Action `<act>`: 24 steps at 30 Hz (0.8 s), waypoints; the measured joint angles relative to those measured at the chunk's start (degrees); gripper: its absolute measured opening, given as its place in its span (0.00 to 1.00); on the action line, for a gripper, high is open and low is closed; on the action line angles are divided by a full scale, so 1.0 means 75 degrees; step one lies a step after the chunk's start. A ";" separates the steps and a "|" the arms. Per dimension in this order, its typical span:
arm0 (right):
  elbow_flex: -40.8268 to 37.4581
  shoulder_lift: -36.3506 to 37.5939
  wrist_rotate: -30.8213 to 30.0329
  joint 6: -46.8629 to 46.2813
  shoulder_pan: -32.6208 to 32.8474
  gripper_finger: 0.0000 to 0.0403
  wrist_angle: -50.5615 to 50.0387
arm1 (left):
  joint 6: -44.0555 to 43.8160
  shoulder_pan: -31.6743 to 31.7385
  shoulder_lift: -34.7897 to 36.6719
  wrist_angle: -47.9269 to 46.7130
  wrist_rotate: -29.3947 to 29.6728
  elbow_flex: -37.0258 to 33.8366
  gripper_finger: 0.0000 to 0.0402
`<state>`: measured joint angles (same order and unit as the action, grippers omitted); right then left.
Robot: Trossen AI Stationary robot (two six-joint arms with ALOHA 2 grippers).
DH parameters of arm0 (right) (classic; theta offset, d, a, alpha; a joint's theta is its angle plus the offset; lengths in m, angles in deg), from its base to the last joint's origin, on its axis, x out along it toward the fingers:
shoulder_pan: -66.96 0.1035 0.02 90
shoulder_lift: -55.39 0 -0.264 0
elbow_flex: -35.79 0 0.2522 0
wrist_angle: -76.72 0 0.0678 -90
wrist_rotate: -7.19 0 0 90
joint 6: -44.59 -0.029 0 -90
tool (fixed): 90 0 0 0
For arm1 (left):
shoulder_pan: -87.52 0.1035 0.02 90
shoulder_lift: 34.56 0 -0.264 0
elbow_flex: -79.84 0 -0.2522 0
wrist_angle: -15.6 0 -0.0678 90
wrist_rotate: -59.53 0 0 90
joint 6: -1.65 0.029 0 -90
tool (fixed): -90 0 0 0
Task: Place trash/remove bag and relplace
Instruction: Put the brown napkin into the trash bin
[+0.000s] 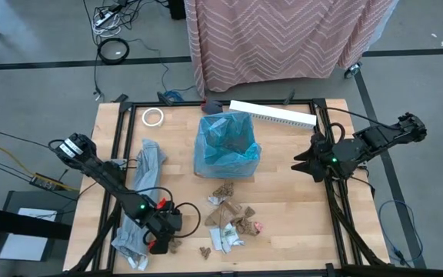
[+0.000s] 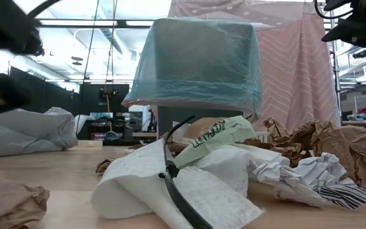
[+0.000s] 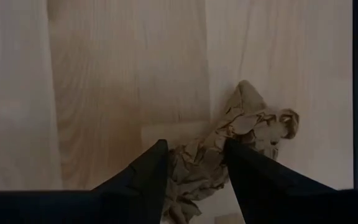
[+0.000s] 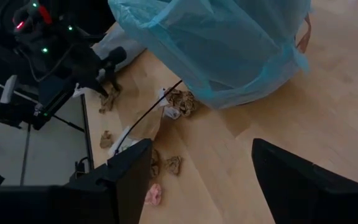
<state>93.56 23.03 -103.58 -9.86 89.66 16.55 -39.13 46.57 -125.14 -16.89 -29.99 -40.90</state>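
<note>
The left claw (image 1: 162, 238) is low over the front-left part of the wooden tabletop (image 1: 283, 192), its two fingers (image 3: 138, 180) spread apart and straddling a crumpled brown paper scrap (image 3: 229, 149). In the left wrist view the scrap lies on the wood between the fingers; whether the pads actually touch it is hard to tell, so it does not read as a firm grip. Just to the left of this claw lies a pale grey plastic bag (image 1: 141, 200), stretched out along the tabletop's left side.

The rest of the trash (image 1: 229, 219), brown paper scraps and white wrapper pieces with bits of red, lies scattered on the wood in front of the bin, to the right of the left claw. The blue bag (image 1: 225, 146) lines the small bin near the middle of the tabletop, its rim folded over the outside and its mouth open upward.

The right claw (image 1: 308, 163) hangs above the right side of the tabletop, well apart from the bin, its fingers wide apart and holding nothing. A roll of tape (image 1: 153, 117) sits near the back-left corner, and a long white strip (image 1: 271, 114) lies behind the bin
</note>
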 joint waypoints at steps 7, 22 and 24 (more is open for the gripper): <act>0.0000 0.0000 -0.0017 0.0001 -0.0003 0.63 -0.0061 | 0.0071 0.0000 -0.0030 0.0136 -0.0829 -0.0114 0.31; 0.0000 0.0000 -0.0485 0.0072 -0.0006 0.55 -0.0312 | -0.0819 0.1070 -0.0125 0.0101 -0.1086 0.0573 0.01; 0.0000 0.0000 -0.0589 0.0074 -0.0006 0.54 -0.0346 | -0.0734 0.1400 -0.0125 0.0105 -0.0881 0.0900 0.01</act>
<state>93.56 23.03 -108.00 -9.31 89.62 13.95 -44.63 57.07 -126.08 -16.10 -36.60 -34.15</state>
